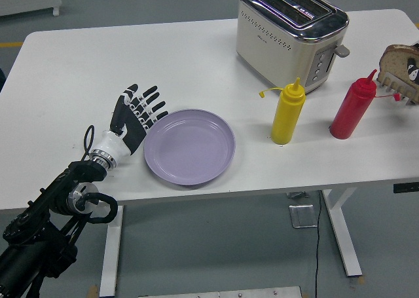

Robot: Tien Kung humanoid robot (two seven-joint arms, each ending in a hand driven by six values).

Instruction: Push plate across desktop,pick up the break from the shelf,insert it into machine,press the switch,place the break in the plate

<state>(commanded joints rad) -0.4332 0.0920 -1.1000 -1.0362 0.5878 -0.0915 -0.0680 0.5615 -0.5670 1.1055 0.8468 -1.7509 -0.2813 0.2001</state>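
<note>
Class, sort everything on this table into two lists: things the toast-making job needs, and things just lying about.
Needed: purple plate, toaster, bread slice on the rack, left hand at the plate's rim.
Lying about: yellow bottle, red bottle.
</note>
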